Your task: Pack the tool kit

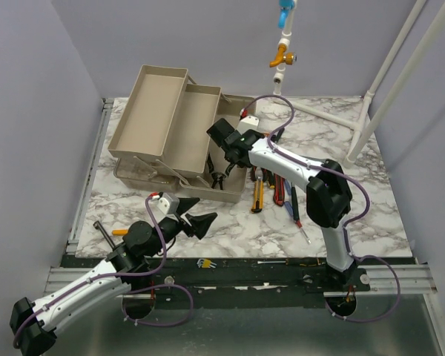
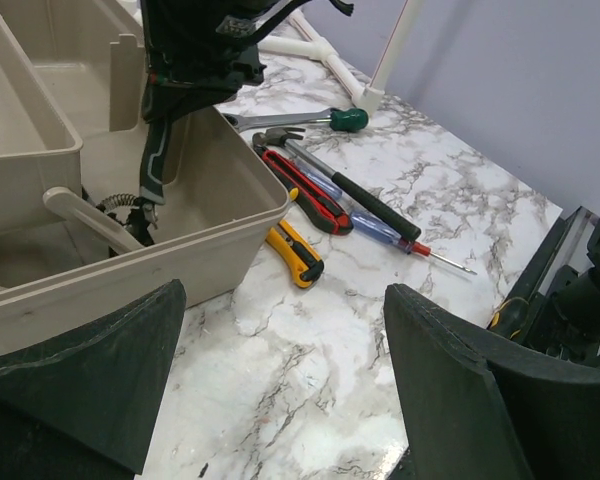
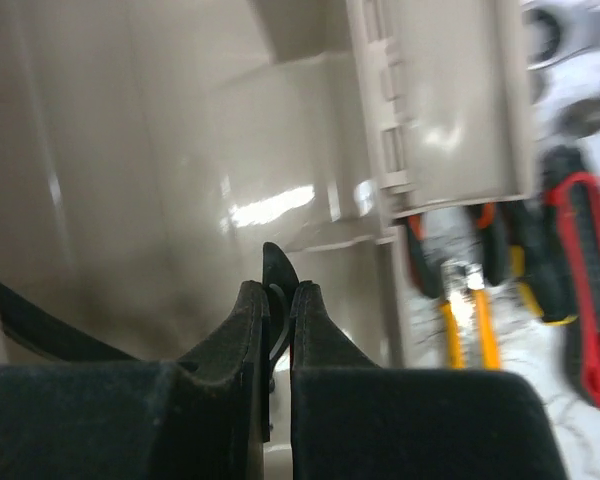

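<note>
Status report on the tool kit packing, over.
Left gripper open above the table. Right gripper shut on pliers over open toolbox. Hammer, screwdriver, red knife lie beside it. Path looks clear.

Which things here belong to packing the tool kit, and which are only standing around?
For the job: toolbox, pliers, hammer, red knife, yellow knife, blue screwdriver.
Just there: white pipe frame, hanging orange valve.

Toolbox (image 2: 180,265) is plain beige all over, trays (image 1: 152,111) included. Table (image 2: 310,350) is white marble with grey veining. The pliers (image 2: 156,150) are black with teal-ish trim. There's also a yellow-and-black utility knife (image 2: 296,253), a red-and-black knife (image 2: 306,190), a black-gripped hammer (image 2: 375,208), a screwdriver (image 2: 375,227) with a see-through blue handle and a red collar, and a green-handled tool (image 2: 348,120). Cables (image 1: 163,324) are purple.
</note>
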